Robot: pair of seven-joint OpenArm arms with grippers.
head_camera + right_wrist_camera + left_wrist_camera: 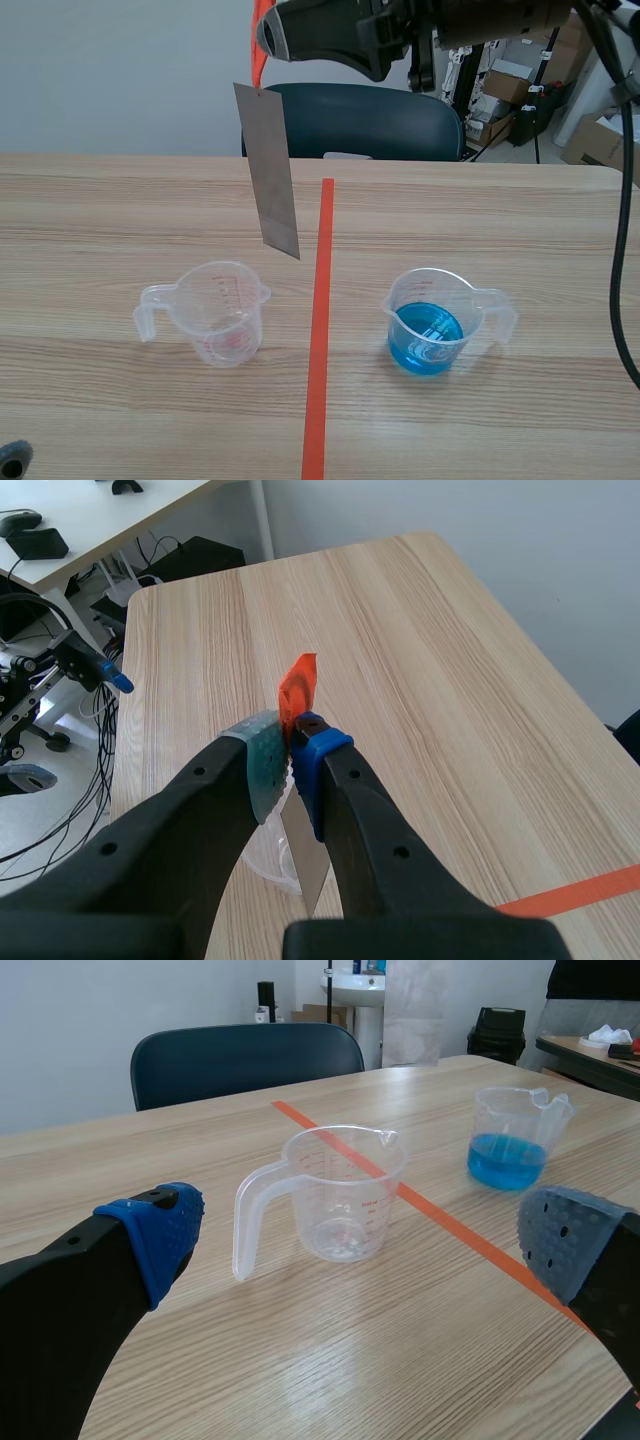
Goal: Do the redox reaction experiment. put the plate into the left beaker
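Right tool [292, 765] is clamping the grey metal plate [270, 170], hanging it edge-down for the clear plastic beaker [225, 312]. Left tool [365, 1243] is idling, fingers apart.

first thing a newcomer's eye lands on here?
The grey metal plate dangles in mid-air from an orange tag pinched in the raised right hand. Its lower end hangs roughly over the empty clear beaker, left of the orange tape line. Right of the line, the other beaker stands out with its bright blue liquid.
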